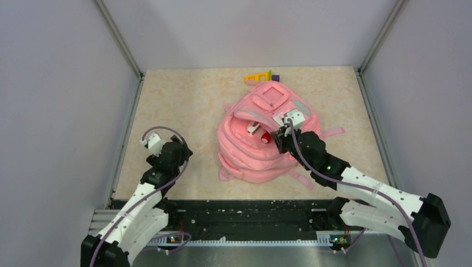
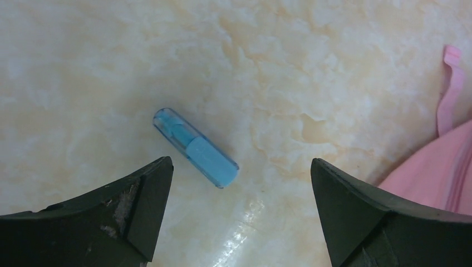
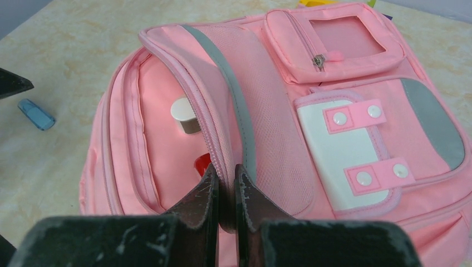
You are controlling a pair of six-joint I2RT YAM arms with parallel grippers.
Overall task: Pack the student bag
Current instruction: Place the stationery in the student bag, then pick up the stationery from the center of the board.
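Observation:
The pink student bag (image 1: pixel 261 158) lies flat mid-table with its main zip open. My right gripper (image 1: pixel 278 142) is shut on the zipped rim of the opening (image 3: pixel 222 142) and holds it up. Inside the bag I see a white-capped item (image 3: pixel 183 114) and a red thing (image 3: pixel 202 163). My left gripper (image 2: pixel 240 162) is open and empty, low over the table left of the bag. A small translucent blue capped stick (image 2: pixel 195 147) lies on the table just ahead of its jaws, nearer the left finger. It also shows in the right wrist view (image 3: pixel 36 114).
Yellow and purple items (image 1: pixel 261 76) lie at the table's back edge behind the bag. A pink strap (image 2: pixel 448 89) trails from the bag toward the left gripper. Grey walls enclose the table on three sides.

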